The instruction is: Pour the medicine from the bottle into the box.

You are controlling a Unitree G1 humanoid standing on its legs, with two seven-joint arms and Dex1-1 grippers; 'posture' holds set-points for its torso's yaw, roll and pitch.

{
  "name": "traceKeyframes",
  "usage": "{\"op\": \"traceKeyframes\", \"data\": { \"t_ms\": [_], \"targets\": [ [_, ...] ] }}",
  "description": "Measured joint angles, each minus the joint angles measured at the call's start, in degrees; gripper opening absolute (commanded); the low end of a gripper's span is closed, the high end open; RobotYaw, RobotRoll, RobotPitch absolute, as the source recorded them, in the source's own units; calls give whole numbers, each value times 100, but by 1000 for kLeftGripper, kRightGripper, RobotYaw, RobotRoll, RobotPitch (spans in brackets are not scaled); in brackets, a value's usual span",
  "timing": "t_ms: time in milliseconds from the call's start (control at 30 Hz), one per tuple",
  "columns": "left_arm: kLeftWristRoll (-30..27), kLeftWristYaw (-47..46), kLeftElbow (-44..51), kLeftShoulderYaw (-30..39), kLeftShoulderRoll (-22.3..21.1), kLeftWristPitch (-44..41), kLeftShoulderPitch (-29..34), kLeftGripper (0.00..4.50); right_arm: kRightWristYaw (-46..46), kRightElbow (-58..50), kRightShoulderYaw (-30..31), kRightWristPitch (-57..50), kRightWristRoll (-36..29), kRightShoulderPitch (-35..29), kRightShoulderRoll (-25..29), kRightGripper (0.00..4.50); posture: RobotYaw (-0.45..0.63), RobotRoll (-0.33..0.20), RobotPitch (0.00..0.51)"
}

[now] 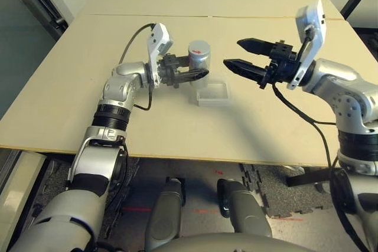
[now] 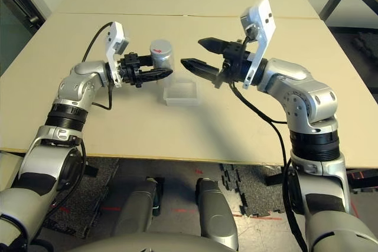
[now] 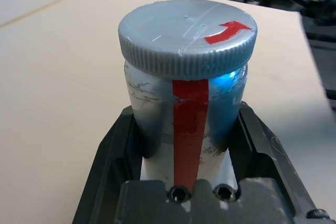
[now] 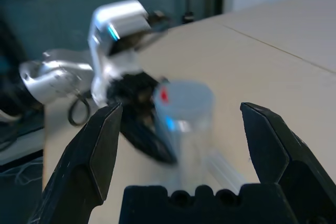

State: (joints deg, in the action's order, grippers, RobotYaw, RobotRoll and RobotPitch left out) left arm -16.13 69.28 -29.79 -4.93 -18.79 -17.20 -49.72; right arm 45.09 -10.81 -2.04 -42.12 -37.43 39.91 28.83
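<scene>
A: Where is the bottle (image 1: 199, 62), taking the box (image 1: 212, 94) as reference?

B: Held clear of the table (image 1: 71, 87), just beyond the box's far-left corner. Long axis vertical, grey cap (image 3: 187, 35) up and screwed on. The red stripe (image 3: 189, 124) runs down the wall on the side facing the left wrist camera; red arrow mark on the cap top.

A: Left gripper (image 1: 198, 75)?

B: Clamped on the bottle's lower body, one black finger on each side, fingers lying level and aimed toward the right gripper (image 1: 235, 55).

A: And the right?

B: Spread wide, holding nothing. It sits beyond the box's far-right corner, fingers level, tips aimed at the bottle with a gap left between.

A: Box itself?

B: Flat on the table, clear, open side up. Cannot tell whether any medicine lies inside it.
</scene>
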Motion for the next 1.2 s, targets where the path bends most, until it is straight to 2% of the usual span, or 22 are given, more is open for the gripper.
{"op": "traceKeyframes", "data": {
  "t_ms": [667, 767, 900, 1200],
  "targets": [
    [145, 522, -53, -296, -9, 764, -291, 2444, 610, 596, 443, 196, 558, 294, 62, 4500, 27, 0, 177],
    [150, 525, -53, -296, -9, 766, -291, 2444, 629, 657, 448, 261, 618, 333, 61, 3838, 27, 0, 177],
    [151, 485, -47, -292, -17, 752, -291, 2444, 708, 660, 482, 323, 614, 353, 33, 2554, 30, 0, 177],
    [-33, 496, 591, -220, -160, 251, -165, 2444, 1070, 818, 363, 444, 470, 496, -109, 2552, 38, 0, 186]
  ]
}}
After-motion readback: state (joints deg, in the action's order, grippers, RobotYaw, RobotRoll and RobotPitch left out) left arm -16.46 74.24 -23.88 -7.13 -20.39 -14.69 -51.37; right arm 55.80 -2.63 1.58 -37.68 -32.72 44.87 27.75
